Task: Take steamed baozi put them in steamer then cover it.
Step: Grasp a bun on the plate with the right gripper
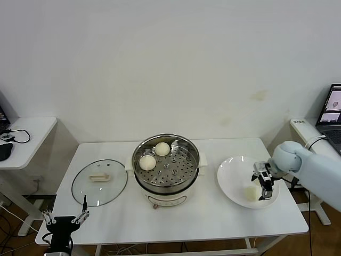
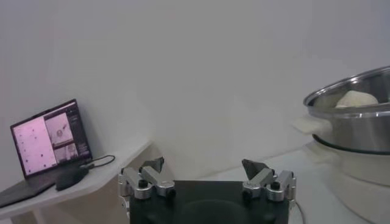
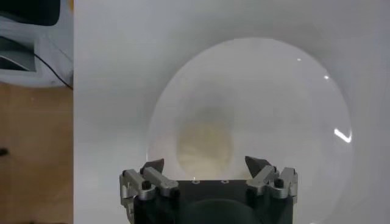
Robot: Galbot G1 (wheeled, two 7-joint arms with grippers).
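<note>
Jaws of the right gripper (image 1: 265, 185) stand wide apart above the flat white plate (image 1: 232, 181) on the right of the white bench (image 1: 213, 213), holding nothing; in the right wrist view its two fingertips (image 3: 153, 166) flank a pale cream-white round baozi (image 3: 205, 146) lying on the plate below, apart from it. That same bun (image 1: 250, 192) shows in the head view near the plate's near-right part, just left of the gripper. Jaws of the left gripper (image 1: 66, 217) are likewise spread open and empty, held high at the bench's near-left corner, off its edge, with the fingers pointing away from the robot. At the bench's middle stands the round shiny stainless-steel steamer (image 1: 166, 184) on its white electric base, uncovered, with two more cream-white buns on its perforated tray: one (image 1: 162, 149) at the far side, one (image 1: 147, 162) to the left of it and nearer. Left of the steamer the round clear glass cover (image 1: 99, 182) with its cream-white handle lies flat on the bench, close beside the pot. A small white side table (image 1: 32, 128) with a dark cable stands far left, and an open laptop (image 1: 333, 118) sits on another surface at the far right. The right arm reaches in from the right edge, its pale forearm angled down to the plate.
</note>
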